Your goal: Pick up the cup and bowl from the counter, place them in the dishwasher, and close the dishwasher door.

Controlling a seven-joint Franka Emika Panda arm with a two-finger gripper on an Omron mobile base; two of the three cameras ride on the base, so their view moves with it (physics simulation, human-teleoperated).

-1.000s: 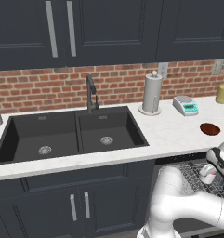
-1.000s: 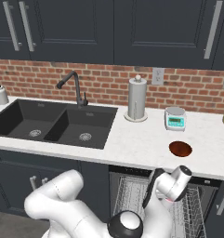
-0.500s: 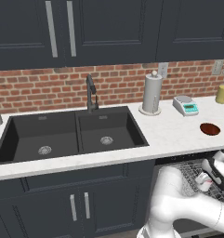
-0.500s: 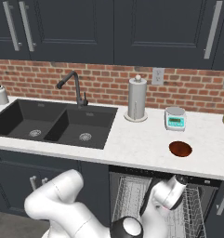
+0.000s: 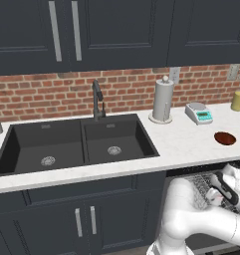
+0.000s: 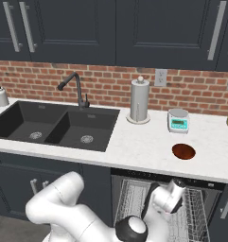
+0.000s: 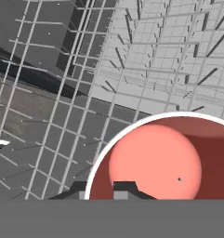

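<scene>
Arm reaches down into the open dishwasher (image 6: 200, 208), the hand low over the silver-grey wire rack (image 7: 146, 60). Gripper (image 7: 104, 190) sits right at the rim of the cup (image 7: 164, 162): the hand view looks straight down into its pinkish-red interior, white rim close against the dark finger tips. Jaws stand narrow; whether they clamp the rim or have just parted from it cannot be told. The cup is inside the rack, wire grid all around it. The bowl (image 6: 183, 151) lies on the white worktop (image 6: 144, 142) above the dishwasher, near its front edge, forward of the small kitchen scale (image 6: 178, 120). Paper towel holder (image 6: 139, 100) stands left of the scale, and the black double sink (image 6: 54, 125) lies further left.
</scene>
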